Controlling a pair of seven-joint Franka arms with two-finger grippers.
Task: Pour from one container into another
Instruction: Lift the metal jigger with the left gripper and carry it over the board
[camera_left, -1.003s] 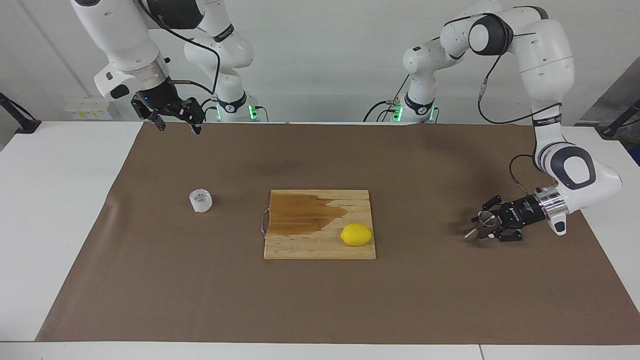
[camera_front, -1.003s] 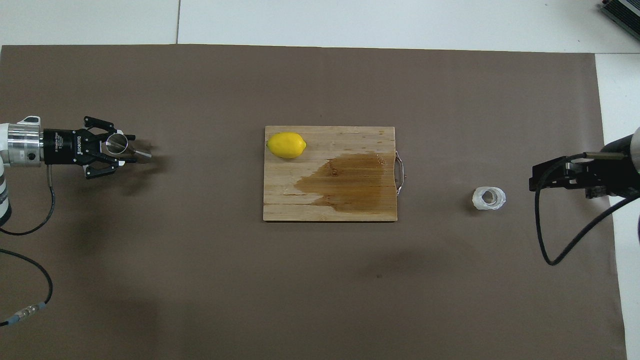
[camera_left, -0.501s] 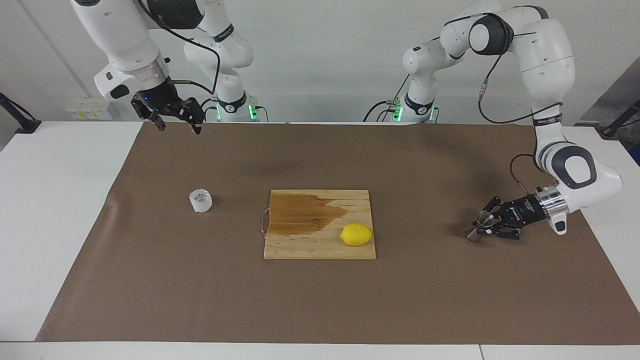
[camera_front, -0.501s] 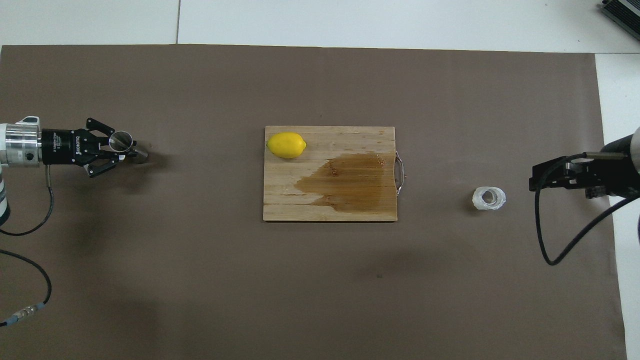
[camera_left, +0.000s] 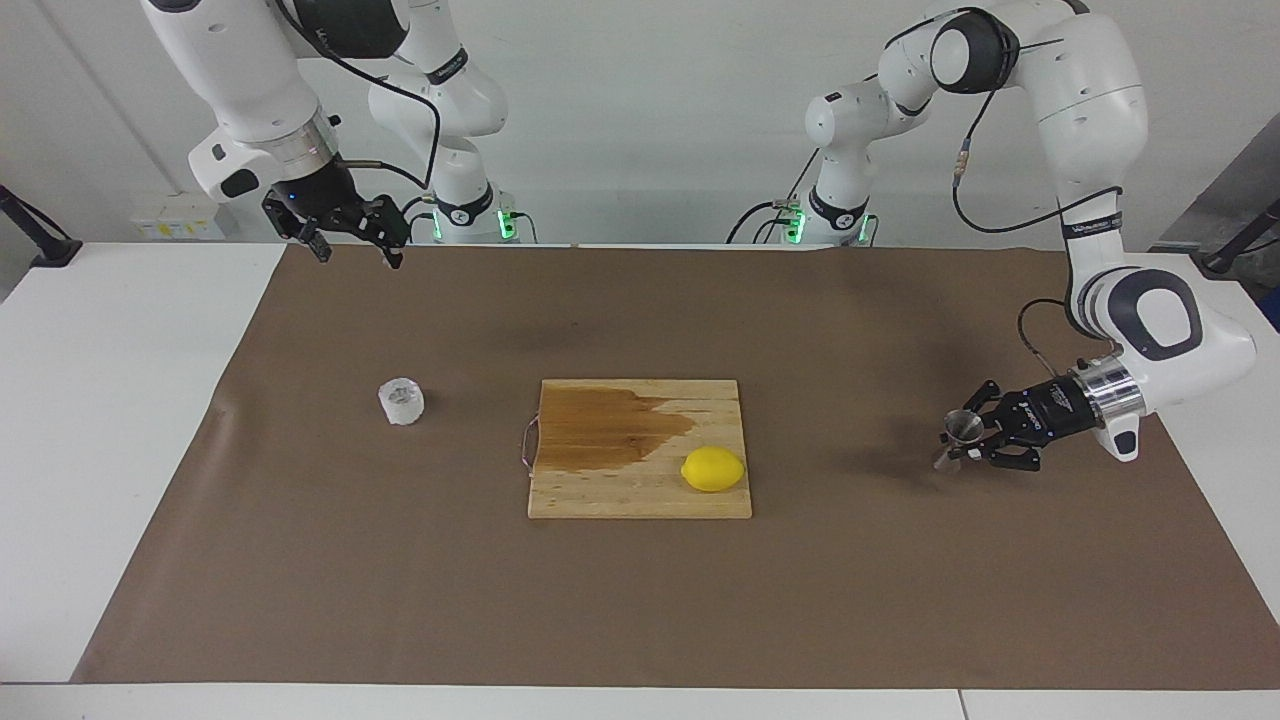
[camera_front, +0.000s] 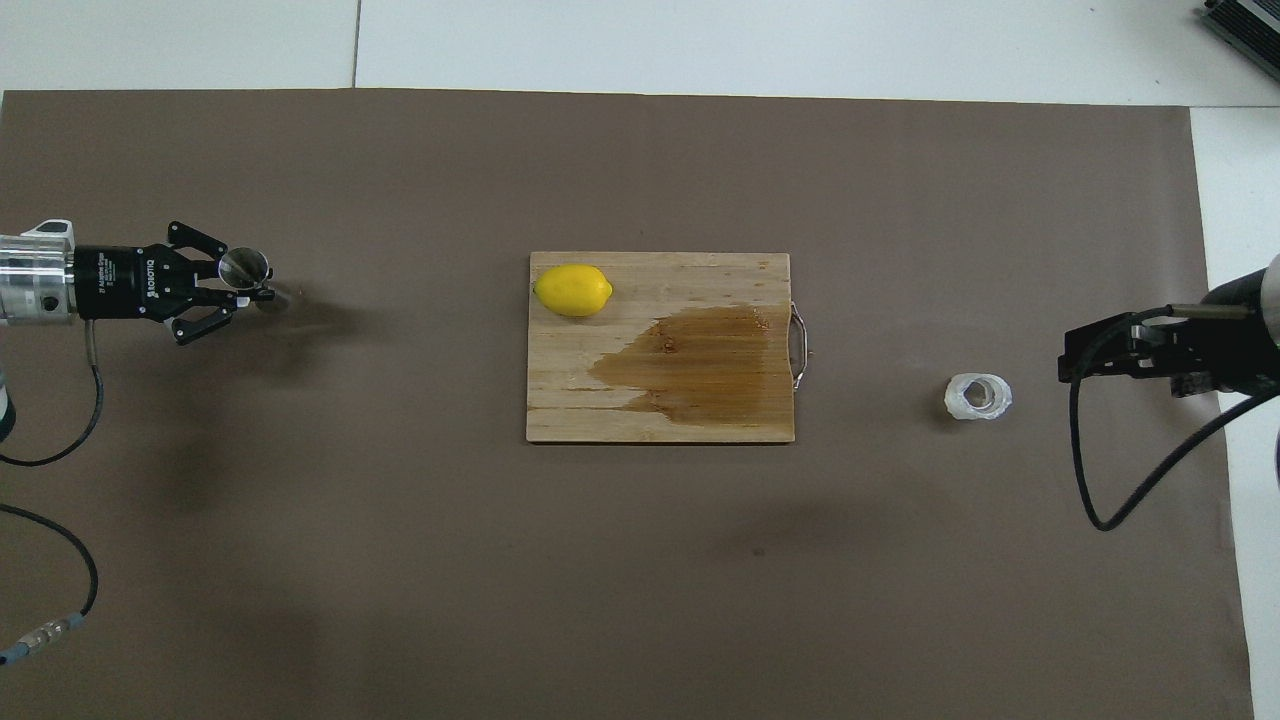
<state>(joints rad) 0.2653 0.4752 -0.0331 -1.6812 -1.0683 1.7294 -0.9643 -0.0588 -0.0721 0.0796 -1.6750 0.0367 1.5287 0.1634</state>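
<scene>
So far: only the first grasp is done.
Jigger (camera_left: 962, 436): clamped in the left pincer (camera_left: 972, 441), at the left arm's end of the counter (camera_left: 120, 420).
Glass cup (camera_left: 401, 401): untouched, well apart, toward the right arm's end.
Right pincer (camera_left: 352, 243): spread wide, empty, waiting aloft.
Left: lifting the jigger.

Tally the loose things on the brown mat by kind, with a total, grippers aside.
Steel jigger: 1, clamped in the left gripper
Clear glass cup: 1
Lemon: 1, on the board
Wooden cutting board: 1
Total: 4
</scene>
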